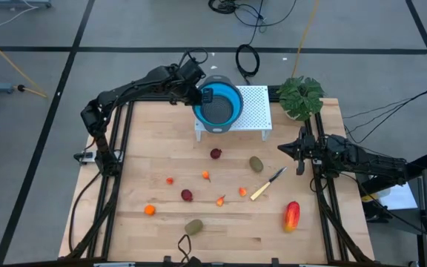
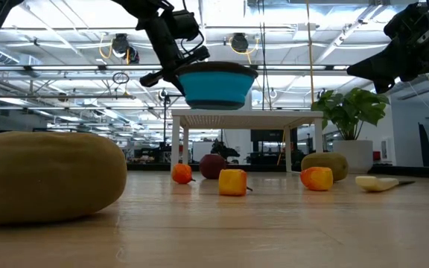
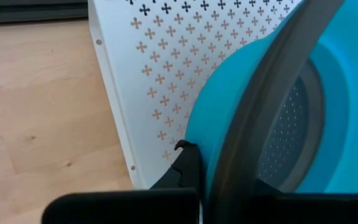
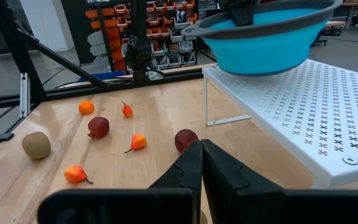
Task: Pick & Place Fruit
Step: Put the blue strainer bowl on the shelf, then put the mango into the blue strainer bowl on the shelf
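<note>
A blue collapsible strainer bowl [image 1: 219,105] with a grey rim hangs just above the white perforated shelf [image 1: 254,111]; my left gripper [image 1: 203,95] is shut on it. It also shows lifted in the low view [image 2: 214,84] and the right wrist view [image 4: 266,34]. Toy fruits lie on the wooden table: two dark red balls [image 1: 216,153] [image 1: 187,195], two brownish-green ovals [image 1: 256,163] [image 1: 193,226], a long red-orange piece [image 1: 292,216] and several small orange bits [image 1: 207,176]. My right gripper [image 1: 299,150] [image 4: 199,144] hovers shut at the table's right, touching nothing. My left gripper holds the bowl by its grey rim [image 3: 253,124] on the side toward the table's left. One finger [image 3: 188,165] lies outside against the blue wall; the other is hidden behind the rim. The bowl is lifted clear, roughly level, just above the shelf.
A yellow-handled knife [image 1: 267,185] lies between the fruits and the right arm. A green leafy plant [image 1: 300,96] stands at the far right corner beside the shelf. Bare wood shows along the table's left side [image 1: 150,141].
</note>
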You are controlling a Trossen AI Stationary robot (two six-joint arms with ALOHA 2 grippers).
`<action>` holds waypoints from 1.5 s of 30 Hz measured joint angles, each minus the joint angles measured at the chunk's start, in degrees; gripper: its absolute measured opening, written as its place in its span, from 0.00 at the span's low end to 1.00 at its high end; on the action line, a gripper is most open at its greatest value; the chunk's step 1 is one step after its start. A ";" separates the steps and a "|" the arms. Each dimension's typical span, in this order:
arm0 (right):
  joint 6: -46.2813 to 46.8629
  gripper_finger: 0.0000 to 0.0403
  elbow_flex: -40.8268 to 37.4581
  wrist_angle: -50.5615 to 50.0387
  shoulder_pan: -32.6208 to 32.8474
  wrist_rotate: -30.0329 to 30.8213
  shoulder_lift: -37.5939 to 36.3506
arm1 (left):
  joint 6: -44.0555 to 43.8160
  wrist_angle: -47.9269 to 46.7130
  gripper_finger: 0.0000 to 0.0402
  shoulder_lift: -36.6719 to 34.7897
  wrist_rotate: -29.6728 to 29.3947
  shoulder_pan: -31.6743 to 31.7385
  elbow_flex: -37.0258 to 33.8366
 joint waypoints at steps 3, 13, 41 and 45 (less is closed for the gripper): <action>0.00 0.01 0.00 -0.01 0.01 0.00 0.02 | 0.06 -0.13 0.00 0.00 0.05 0.00 0.00; 0.00 0.01 0.00 -0.01 0.00 0.00 0.02 | 0.43 -0.09 0.00 0.00 0.07 0.02 -0.02; 0.02 0.01 0.00 -0.02 0.02 -0.01 0.02 | 3.95 0.33 0.42 -0.40 0.62 2.37 -0.04; 0.02 0.01 0.00 -0.02 0.00 0.00 0.02 | 4.59 0.78 0.51 -2.11 0.61 3.05 -0.04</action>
